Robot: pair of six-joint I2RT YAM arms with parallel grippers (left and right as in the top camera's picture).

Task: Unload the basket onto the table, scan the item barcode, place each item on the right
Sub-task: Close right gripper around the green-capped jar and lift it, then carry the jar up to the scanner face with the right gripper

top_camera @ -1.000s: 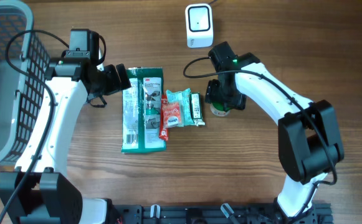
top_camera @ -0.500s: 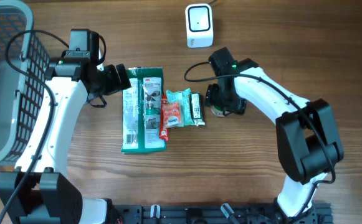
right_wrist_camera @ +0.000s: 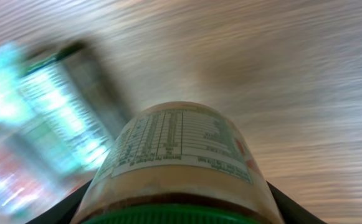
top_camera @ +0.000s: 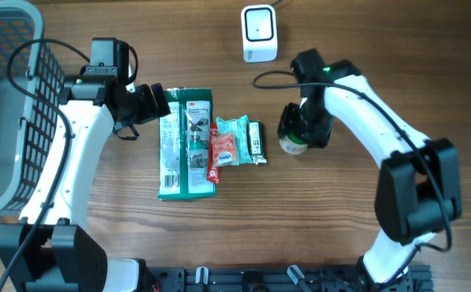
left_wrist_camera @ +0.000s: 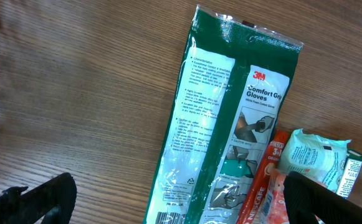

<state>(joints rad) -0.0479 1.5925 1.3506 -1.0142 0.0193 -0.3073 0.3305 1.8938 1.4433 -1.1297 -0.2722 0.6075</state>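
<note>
The right claw (top_camera: 303,130) is closed on a small bottle (right_wrist_camera: 168,183) — its dark fingers (right_wrist_camera: 68,208) press both flanks beside the green cap (right_wrist_camera: 168,219), which faces the wrist camera. The label (right_wrist_camera: 181,140) shows a printed table of small text, and no barcode is visible on the side in view. The wood behind is smeared with blur. The bottle hangs clear of the bench.

From above, claw and bottle sit right of the bench's centre. The white scanner (top_camera: 259,32) stands near the back edge, apart from the bottle, behind it and to its left. Just left of the bottle, a row of other goods lies flat: a slim bar (top_camera: 256,139), a teal pouch (top_camera: 235,131), a red packet (top_camera: 218,158) and a green glove pack (top_camera: 185,146), the largest.

The left claw (top_camera: 150,104) hovers at the pack's back-left corner, jaws spread wide, holding nothing. A grey basket (top_camera: 8,105) fills the left edge.

The task looks to be at an early stage: the item is in the grip, but the scan itself is not yet done. What seems left is to carry the bottle toward the scanner and turn it until the barcode — wherever it sits on the label — faces the scanner's window.
</note>
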